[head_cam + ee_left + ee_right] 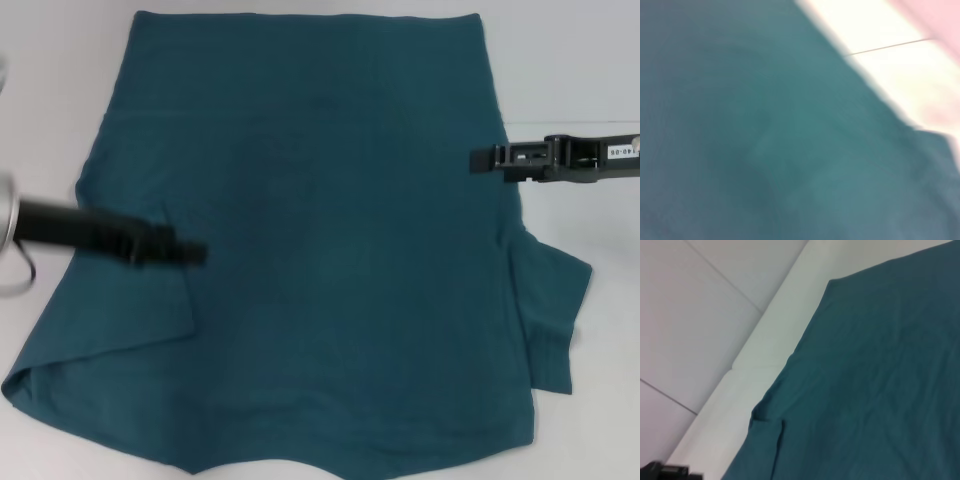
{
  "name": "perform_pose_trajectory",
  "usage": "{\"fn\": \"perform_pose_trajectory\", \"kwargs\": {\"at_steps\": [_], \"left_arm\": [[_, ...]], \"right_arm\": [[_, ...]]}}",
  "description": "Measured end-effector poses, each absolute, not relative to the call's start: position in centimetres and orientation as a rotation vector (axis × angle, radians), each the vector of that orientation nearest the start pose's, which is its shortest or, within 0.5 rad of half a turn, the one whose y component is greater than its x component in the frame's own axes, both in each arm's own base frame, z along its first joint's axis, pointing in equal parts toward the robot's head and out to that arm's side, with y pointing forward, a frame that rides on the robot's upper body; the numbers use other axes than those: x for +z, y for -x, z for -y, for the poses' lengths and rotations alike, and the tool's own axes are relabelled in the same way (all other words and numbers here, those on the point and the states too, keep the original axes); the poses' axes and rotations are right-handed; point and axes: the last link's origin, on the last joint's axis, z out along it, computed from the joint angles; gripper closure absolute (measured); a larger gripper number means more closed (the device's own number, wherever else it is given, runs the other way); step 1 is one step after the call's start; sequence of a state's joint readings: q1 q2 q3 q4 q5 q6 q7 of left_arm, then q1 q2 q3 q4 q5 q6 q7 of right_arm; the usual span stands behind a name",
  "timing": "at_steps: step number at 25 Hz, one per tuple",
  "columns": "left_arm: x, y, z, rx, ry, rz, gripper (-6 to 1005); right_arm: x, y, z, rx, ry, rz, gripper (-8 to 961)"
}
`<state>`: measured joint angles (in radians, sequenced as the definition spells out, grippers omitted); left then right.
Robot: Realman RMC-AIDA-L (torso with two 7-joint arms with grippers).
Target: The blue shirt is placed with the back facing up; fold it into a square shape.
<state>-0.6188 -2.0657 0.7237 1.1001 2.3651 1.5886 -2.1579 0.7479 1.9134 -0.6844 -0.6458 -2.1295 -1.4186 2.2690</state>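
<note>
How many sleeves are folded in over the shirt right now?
1. The sleeve on the robot's left lies folded onto the blue shirt, under the left gripper. The right sleeve sticks out beyond the right gripper.

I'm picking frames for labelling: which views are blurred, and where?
Left wrist view: smeared throughout, the shirt edge soft. Head view: left gripper motion-blurred, right gripper crisp. Right wrist view: mostly sharp, shirt folds readable.
</note>
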Motion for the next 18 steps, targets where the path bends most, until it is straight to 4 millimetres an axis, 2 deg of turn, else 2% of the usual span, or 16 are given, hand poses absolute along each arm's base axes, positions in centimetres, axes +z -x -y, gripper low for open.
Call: {"fn": "perform_pose_trajectory", "kwargs": {"at_steps": [4, 8, 11, 18], "left_arm": [[4.8, 25.3, -33.0, -0.4, 2.677, 0.926, 332], [3.0, 26.1, -30.7, -0.397, 2.72, 0.933, 304], [2.5, 26.1, -30.2, -0.427, 2.728, 0.987, 283], [3.6, 25.9, -31.3, -0.565, 2.613, 1.087, 276]], "right_arm": [[6.4, -23.7, -41.2, 0.567, 2.405, -1.459, 8], [6.8, -23.8, -41.4, 0.57, 2.394, -1.446, 9], [7.4, -24.0, -41.3, 0.55, 2.393, -1.459, 9], [9.9, -25.6, -39.3, 0.498, 2.394, -1.624, 9]]}}
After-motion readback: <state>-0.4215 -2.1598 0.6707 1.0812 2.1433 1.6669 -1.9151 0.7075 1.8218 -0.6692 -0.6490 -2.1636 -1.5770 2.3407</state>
